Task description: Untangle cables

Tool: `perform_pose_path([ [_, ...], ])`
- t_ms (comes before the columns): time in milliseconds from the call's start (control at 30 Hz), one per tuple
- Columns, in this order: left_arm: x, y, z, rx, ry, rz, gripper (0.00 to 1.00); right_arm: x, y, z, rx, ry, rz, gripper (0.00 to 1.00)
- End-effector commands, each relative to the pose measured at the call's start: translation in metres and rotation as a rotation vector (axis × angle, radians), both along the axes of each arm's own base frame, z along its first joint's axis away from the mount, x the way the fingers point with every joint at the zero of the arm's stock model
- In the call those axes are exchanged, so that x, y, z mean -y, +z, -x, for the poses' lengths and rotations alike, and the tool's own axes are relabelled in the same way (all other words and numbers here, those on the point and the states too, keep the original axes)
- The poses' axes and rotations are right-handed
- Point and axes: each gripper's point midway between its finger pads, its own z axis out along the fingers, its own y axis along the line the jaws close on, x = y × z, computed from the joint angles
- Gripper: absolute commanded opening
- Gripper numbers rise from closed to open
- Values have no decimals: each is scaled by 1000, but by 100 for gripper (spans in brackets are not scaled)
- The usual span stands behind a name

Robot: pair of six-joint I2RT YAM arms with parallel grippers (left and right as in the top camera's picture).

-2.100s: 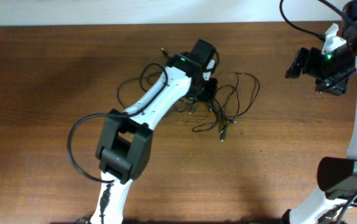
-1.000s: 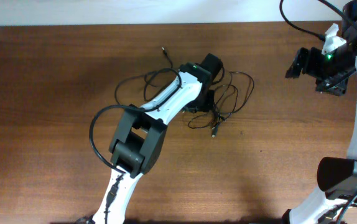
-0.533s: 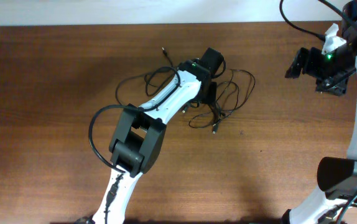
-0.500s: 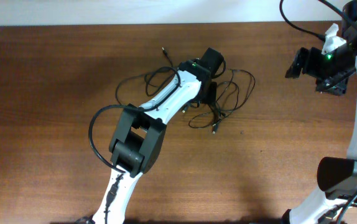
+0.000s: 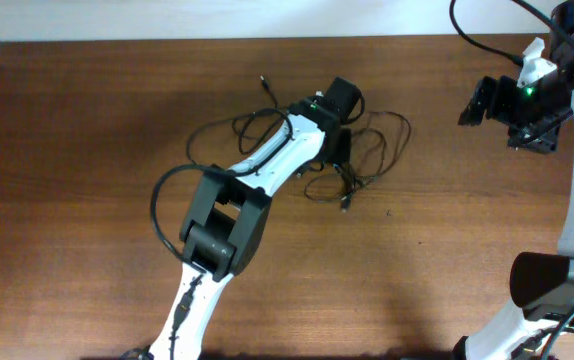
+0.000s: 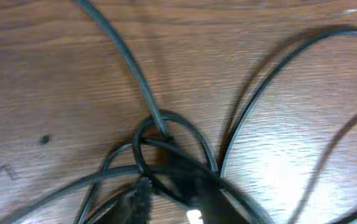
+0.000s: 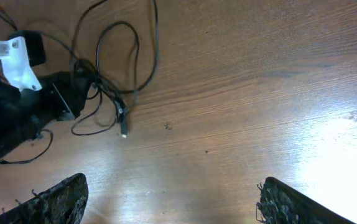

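The cables [image 5: 372, 150] are thin black cords looped in a tangle at the table's middle back. One silvery plug end [image 5: 345, 205] lies at the front and another plug [image 5: 264, 80] at the back. My left gripper [image 5: 339, 150] sits in the middle of the tangle. In the left wrist view its dark fingers [image 6: 172, 202] are closing on crossing cords just below a small knot loop [image 6: 166, 134]. My right gripper [image 5: 477, 102] is held high at the far right, wide open and empty [image 7: 172, 205], with the cables [image 7: 113, 93] far from it.
The brown wooden table [image 5: 87, 150] carries the tangle. Its white back edge [image 5: 217, 20] runs along the top. My left arm's white links [image 5: 257, 165] lie over the left part of the tangle. The right arm's base [image 5: 552, 280] stands at the right.
Over two seconds my left gripper shifted down and slightly right, and the tangle with its front plug slid a little left and back. My right arm has not moved.
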Motion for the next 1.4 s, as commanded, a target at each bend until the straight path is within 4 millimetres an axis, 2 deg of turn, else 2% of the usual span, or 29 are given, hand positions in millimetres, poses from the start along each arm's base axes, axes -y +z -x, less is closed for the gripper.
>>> perform_pose_path([
  [0, -9, -27, 8, -55, 8, -56, 17, 3, 1, 0, 0, -7, 15, 90],
  [100, -8, -27, 7, -51, 8, -54, 11, 4, 1, 0, -1, -8, 22, 90],
  [200, -10, -21, 2, -41, 16, -47, 1, 4, 1, 0, -1, -8, 22, 90],
  [267, -14, -8, -5, -30, 29, -39, 0, 5, 0, 0, -4, -8, 22, 90],
  [367, -22, 25, -14, -11, 35, -31, 0, 5, -1, -1, -7, -8, 21, 90],
  [400, -23, 44, -18, 6, 16, -24, 0, 5, -1, -2, -3, -8, 21, 90],
  [433, -20, 76, -19, 30, -59, 7, 0, 4, -1, -2, -2, -7, 22, 90],
  [467, -19, 88, -19, 41, -88, 23, 0, 4, -1, -2, -1, -7, 21, 90],
  [567, -12, 145, -14, 94, -221, 101, 0, 0, 0, -3, 8, 26, 4, 90],
  [667, 0, 209, 3, 160, -390, 222, 0, -20, 3, -5, 34, 116, -53, 90],
  [733, 7, 245, 17, 205, -492, 299, 0, -29, 4, -6, 42, 137, -64, 90],
  [900, 0, 304, 38, 283, -544, 391, 0, -67, 11, -15, 98, 223, -135, 90],
  [1100, -14, 344, 51, 344, -552, 459, 0, -119, 25, -28, 199, 344, -241, 90],
  [1200, -23, 352, 51, 359, -536, 462, 0, -133, 32, -32, 238, 373, -287, 90],
  [1367, -21, 364, 53, 338, -522, 570, 0, -153, 50, -37, 303, 416, -419, 89],
])
